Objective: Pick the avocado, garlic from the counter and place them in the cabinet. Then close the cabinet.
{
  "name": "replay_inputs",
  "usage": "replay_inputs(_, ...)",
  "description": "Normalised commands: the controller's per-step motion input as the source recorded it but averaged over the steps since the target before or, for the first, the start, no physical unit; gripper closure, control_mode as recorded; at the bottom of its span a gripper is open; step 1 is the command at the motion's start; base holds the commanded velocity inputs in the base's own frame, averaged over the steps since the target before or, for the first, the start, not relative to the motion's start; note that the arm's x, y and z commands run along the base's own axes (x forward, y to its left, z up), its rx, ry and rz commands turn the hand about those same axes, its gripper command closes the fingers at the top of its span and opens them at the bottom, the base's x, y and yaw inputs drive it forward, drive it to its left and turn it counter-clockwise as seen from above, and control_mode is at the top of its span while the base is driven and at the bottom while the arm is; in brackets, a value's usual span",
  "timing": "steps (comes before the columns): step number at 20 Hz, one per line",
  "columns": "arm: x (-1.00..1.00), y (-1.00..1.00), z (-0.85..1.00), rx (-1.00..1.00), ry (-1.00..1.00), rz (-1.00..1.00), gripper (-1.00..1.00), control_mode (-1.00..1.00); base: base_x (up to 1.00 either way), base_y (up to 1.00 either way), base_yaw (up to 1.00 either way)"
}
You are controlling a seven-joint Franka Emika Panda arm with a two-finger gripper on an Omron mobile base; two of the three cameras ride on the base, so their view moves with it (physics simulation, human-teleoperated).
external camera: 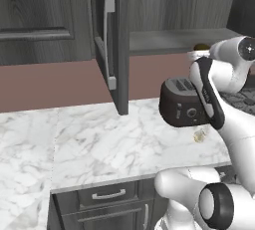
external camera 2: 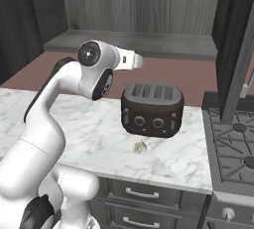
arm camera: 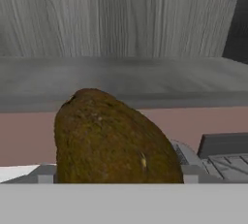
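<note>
Up close, avocado (arm camera: pixel 114 138) fronts cabinet (arm camera: pixel 121 19); base views show garlic (external camera 2: pixel 140 146).

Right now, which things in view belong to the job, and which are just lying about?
Job: avocado at the gripper; garlic on the counter; open cabinet.
Lying about: toaster; stove; drawers.

Left base view: you look forward and down from behind the arm's left. Right base view: the same from its right. Both share the toaster (external camera: pixel 182 105), counter (external camera: pixel 114 139) and cabinet (external camera: pixel 164 40). Hand view: close behind the avocado (arm camera: pixel 114 138), facing the cabinet shelf.
</note>
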Motion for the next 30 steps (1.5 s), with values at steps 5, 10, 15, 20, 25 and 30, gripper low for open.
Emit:
replay_inputs(5, 0.65, 0.08, 0.52, 0.0, 0.02, 0.0, 1.0, -1.0, 0.0, 0.0, 0.0)
replay_inputs(10, 1.0, 0.04, -0.13, 0.0, 0.03, 0.0, 1.0, -1.0, 0.0, 0.0, 0.0)
replay_inputs(15, 1.0, 0.05, -0.24, 0.0, 0.01, 0.0, 1.0, -1.0, 0.0, 0.0, 0.0)
replay_inputs(20, 1.0, 0.0, -0.16, 0.0, 0.0, 0.0, 1.0, -1.0, 0.0, 0.0, 0.0)
replay_inputs(25, 0.99, 0.0, -0.16, 0.0, 0.0, 0.0, 1.0, -1.0, 0.0, 0.0, 0.0)
replay_inputs(30, -0.03, -0.01, -0.08, 0.0, -0.19, 0.0, -1.0, -1.0, 0.0, 0.0, 0.0)
